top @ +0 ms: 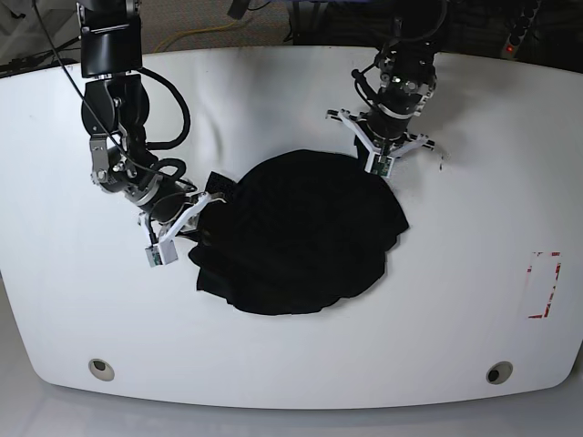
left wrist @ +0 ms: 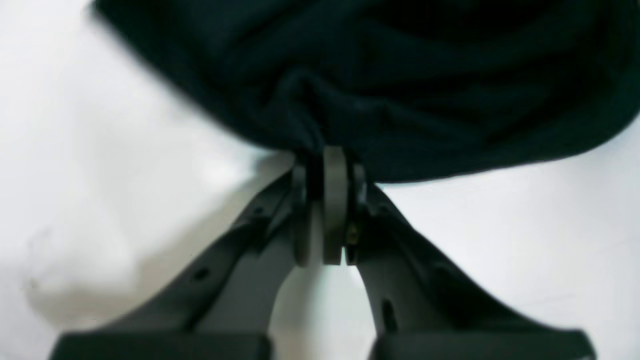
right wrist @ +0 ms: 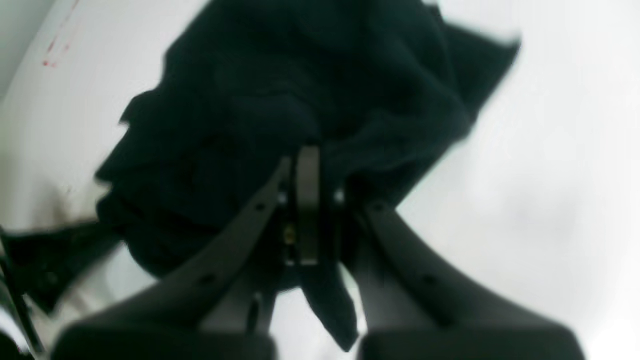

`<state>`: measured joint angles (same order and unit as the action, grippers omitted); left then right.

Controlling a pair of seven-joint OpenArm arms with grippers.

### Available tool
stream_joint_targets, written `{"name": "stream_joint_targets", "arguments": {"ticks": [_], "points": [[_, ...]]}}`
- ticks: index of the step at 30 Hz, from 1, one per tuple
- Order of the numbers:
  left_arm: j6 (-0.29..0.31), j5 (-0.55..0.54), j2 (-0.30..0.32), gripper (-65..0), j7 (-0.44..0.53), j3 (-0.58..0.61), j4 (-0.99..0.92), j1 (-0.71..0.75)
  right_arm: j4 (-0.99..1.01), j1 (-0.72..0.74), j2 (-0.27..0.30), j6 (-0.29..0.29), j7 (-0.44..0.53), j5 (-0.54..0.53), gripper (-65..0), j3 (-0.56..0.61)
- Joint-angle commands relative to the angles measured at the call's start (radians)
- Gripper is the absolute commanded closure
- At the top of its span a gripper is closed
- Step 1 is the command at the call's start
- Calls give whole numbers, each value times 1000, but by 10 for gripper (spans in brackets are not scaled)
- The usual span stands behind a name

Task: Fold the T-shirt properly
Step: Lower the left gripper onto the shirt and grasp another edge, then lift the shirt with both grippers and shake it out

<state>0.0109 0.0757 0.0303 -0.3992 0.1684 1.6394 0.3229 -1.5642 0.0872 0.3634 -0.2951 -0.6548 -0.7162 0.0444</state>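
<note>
The black T-shirt (top: 301, 237) lies in a crumpled, rounded heap in the middle of the white table (top: 291, 364). At its upper right edge, my left gripper (top: 376, 169) is shut on the T-shirt; the left wrist view shows the fabric (left wrist: 400, 85) bunched into the closed fingertips of the gripper (left wrist: 327, 152). At the heap's left edge my right gripper (top: 208, 202) is also shut on the T-shirt. In the right wrist view a strip of cloth (right wrist: 330, 305) hangs down between the fingers of the gripper (right wrist: 312, 150). No purple patch shows.
A red tape outline (top: 544, 284) marks the table near its right edge. Two round holes (top: 102, 368) (top: 497, 372) sit near the front corners. Cables run behind the back edge.
</note>
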Motion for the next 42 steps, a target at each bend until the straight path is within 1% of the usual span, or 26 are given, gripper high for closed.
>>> {"name": "stream_joint_targets", "arguments": {"ticks": [1, 3, 5, 9, 11, 14, 17, 19, 22, 24, 27, 29, 32, 34, 37, 38, 39, 40, 42], "points": [[-19, 22, 15, -8, -66, -37, 75, 11, -54, 44, 41, -8, 26, -16, 0, -8], [-18, 19, 46, -7, -122, -62, 118, 6, -60, 58, 50, -8, 26, -16, 0, -8], [-18, 16, 61, -7, -163, -83, 164, -17, -61, 89, 65, -8, 26, -20, 0, -8], [-16, 17, 64, -7, -220, -125, 261, -58, -55, 142, 89, -8, 26, -21, 0, -8], [-16, 19, 89, -7, -258, -140, 298, -90, -55, 174, 96, -9, 26, -21, 0, -4], [-16, 19, 125, -7, -312, -145, 330, -146, -45, 233, 108, -9, 23, -20, 0, -1], [-16, 19, 136, -7, -349, -148, 338, -207, -8, 299, 121, -11, 20, -21, 0, -1], [-16, 19, 168, -7, -379, -155, 338, -258, 17, 357, 136, -13, 20, -21, 0, -1], [-16, 19, 191, -7, -416, -171, 338, -334, 54, 443, 141, -13, 19, -21, 0, -1], [-16, 19, 198, -7, -441, -178, 339, -396, 92, 518, 161, -13, 19, -21, 0, 1], [-16, 19, 231, -7, -487, -188, 339, -486, 129, 612, 173, -13, 16, -21, 0, 1], [-16, 19, 256, -7, -496, -189, 342, -534, 146, 672, 174, -13, 10, -20, 0, 1], [-16, 19, 291, -8, -499, -189, 365, -609, 179, 774, 176, -16, -30, -18, 0, 1], [-16, 19, 308, -8, -502, -189, 367, -654, 186, 823, 176, -34, -49, -18, 0, 1], [-13, 14, 345, -8, -565, -188, 367, -752, 187, 891, 176, -71, -79, -16, 0, 1], [-1, 14, 349, -8, -584, -188, 367, -784, 187, 906, 176, -79, -87, -16, 0, 1], [33, 14, 354, -8, -607, -188, 367, -828, 187, 931, 176, -83, -99, -16, 0, 1], [54, 17, 354, -8, -617, -188, 367, -853, 187, 945, 176, -86, -109, -16, 0, 1], [111, 20, 356, -6, -654, -192, 367, -922, 183, 988, 176, -105, -152, -18, 0, 1]]}}
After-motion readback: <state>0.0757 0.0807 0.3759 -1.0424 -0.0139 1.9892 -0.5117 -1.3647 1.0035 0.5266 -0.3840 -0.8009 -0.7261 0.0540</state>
